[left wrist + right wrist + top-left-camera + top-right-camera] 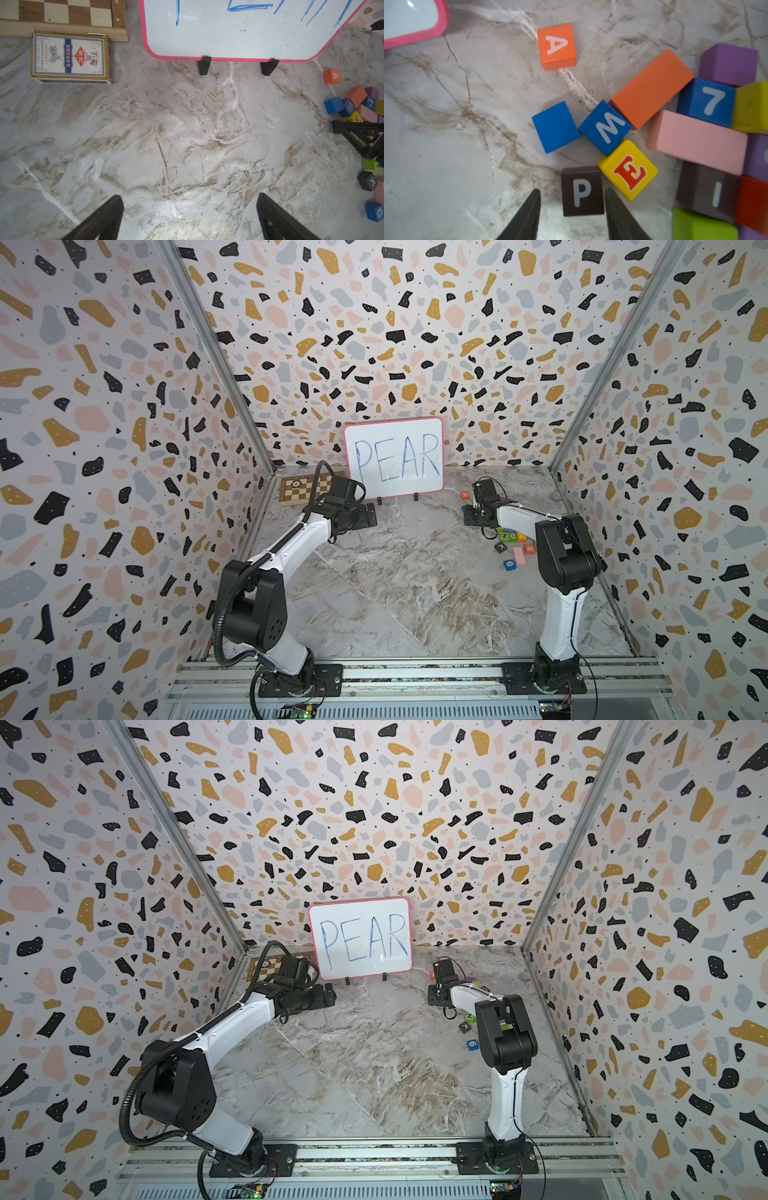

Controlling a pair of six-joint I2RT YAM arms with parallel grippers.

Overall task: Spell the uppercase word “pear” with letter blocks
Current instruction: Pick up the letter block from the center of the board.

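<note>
In the right wrist view, the black P block [582, 191] sits on the marble between the fingers of my right gripper [573, 190]. One finger touches its side and a gap shows at the other, so the gripper is open. The yellow E block [628, 170] touches the P block's corner. The orange A block [556, 46] lies apart, nearer the whiteboard. The orange-red R block [529, 548] lies beside my right arm. My left gripper [189, 195] hangs open and empty over bare marble.
The pink-framed whiteboard [394, 456] stands at the back. A chessboard [299, 489] and a card box [70, 57] lie at the back left. Other blocks crowd by the E block: blue M [605, 127], plain blue [555, 126], long orange [652, 87], long pink [695, 141].
</note>
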